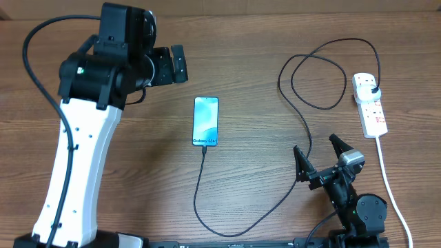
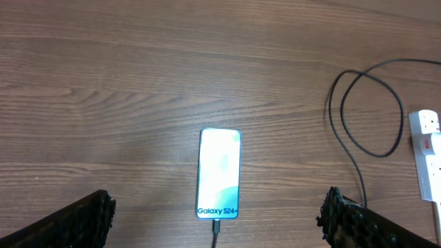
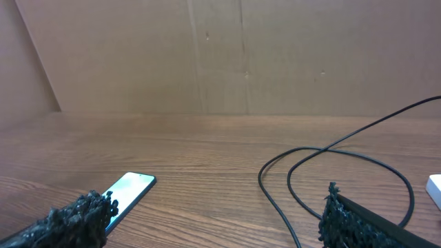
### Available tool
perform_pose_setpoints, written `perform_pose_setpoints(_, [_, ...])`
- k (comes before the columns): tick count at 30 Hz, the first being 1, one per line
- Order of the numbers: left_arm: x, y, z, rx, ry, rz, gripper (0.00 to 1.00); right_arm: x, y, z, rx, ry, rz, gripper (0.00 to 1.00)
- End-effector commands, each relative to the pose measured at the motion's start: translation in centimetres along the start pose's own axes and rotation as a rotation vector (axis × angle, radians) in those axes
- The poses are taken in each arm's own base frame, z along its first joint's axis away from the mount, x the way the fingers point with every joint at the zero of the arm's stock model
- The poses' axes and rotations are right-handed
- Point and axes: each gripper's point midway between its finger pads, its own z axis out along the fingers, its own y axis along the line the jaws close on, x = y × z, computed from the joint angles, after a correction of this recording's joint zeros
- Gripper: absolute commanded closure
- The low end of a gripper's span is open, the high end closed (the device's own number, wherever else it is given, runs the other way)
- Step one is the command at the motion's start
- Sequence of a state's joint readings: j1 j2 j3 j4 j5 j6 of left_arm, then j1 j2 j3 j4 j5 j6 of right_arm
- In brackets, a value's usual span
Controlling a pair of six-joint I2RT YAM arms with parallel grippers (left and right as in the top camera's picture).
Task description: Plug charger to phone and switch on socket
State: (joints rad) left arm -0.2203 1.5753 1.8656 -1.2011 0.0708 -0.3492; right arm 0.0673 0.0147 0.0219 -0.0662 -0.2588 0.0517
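- Left gripper (image 1: 170, 65) hangs over the far-left table (image 1: 262, 41), jaws spread wide and gripping nothing; its wrist view has both fingers (image 2: 83, 220) out at the bottom corners
- Right gripper (image 1: 315, 148) sits low at the near right, jaws released as well, empty, with the charger (image 1: 307, 131) running close by one fingertip
- Phone (image 1: 205, 121) lies flat and screen up in mid-table, well apart from both grippers, with bare wood on every side
- The charger tip meets the phone's near short edge; the cable drops toward the near table edge, swings right, climbs past the right gripper, loops, and ends at the black plug in the far outlet of the socket (image 1: 375, 117)
- The socket lies along the right side, and its white cord (image 1: 393, 189) trails toward the near edge beside the right arm
- Open room: wide bare wood left of the phone and between phone and loops; the right side is crowded with cable, socket and cord
- Only the overhead shows the plug seated and the whole cable path; the switch position is too small to tell
- The left wrist view gives the "Galaxy S24+" text at the phone's cable end and clips the socket at its right border
- The right wrist view, from low down, adds a brown wall (image 3: 207, 55) behind the far edge, plus the phone's corner, the loops and a sliver of socket
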Motion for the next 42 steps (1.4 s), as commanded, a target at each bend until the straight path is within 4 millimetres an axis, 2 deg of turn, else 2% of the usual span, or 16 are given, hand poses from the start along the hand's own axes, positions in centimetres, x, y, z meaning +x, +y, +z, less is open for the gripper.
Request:
perform_pose_setpoints(1, [0.4,0.3,-4.6,0.026,-0.093,-0.016,0.00,0.2,0.2,0.0,-0.010,-0.006,0.001,0.00])
perform_pose_setpoints(3, [1.9,1.4,-6.2,0.019,-0.114,-0.029,0.01,0.2,0.2,0.0,-0.010,-0.006,0.001,0.00])
perform_pose_setpoints(5, [4.1,4.7,-7.6,-0.051,-0.160,-0.065,0.01,0.2,0.2,0.0,-0.010,-0.006,0.001,0.00])
perform_pose_setpoints(6, [4.4,5.4,-7.9,-0.058,-0.175,-0.078,0.00,0.2,0.2,0.0,-0.010,-0.005,0.001,0.00])
perform_pose_setpoints(7, [5.4,7.1,-8.3,-0.070,-0.224,-0.116,0.00,0.2,0.2,0.0,-0.010,-0.006,0.001,0.00])
perform_pose_setpoints(9, [6.1,8.4,-8.4,-0.068,-0.301,-0.129,0.00,0.2,0.2,0.0,-0.010,-0.006,0.001,0.00])
perform_pose_setpoints(11, [6.6,8.7,-8.6,-0.038,-0.405,-0.057,0.01,0.2,0.2,0.0,-0.010,-0.006,0.001,0.00])
perform_pose_setpoints(14, [7.0,7.6,-8.9,0.016,-0.593,0.155,0.00,0.2,0.2,0.0,-0.010,-0.005,0.001,0.00])
perform_pose_setpoints(18, [7.6,6.9,-8.8,0.039,-0.754,0.312,0.00,0.2,0.2,0.0,-0.011,-0.006,0.001,0.00])
perform_pose_setpoints(22, [8.7,7.4,-7.3,0.026,-0.842,0.374,0.00,0.2,0.2,0.0,-0.010,-0.006,0.001,0.00])
perform_pose_setpoints(29, [12.1,7.4,-3.8,-0.009,-0.855,0.566,0.00,0.2,0.2,0.0,-0.010,-0.006,0.001,0.00])
perform_pose_setpoints(42, [16.9,9.3,1.1,-0.068,-0.834,0.670,0.00,0.2,0.2,0.0,-0.010,-0.006,0.001,0.00])
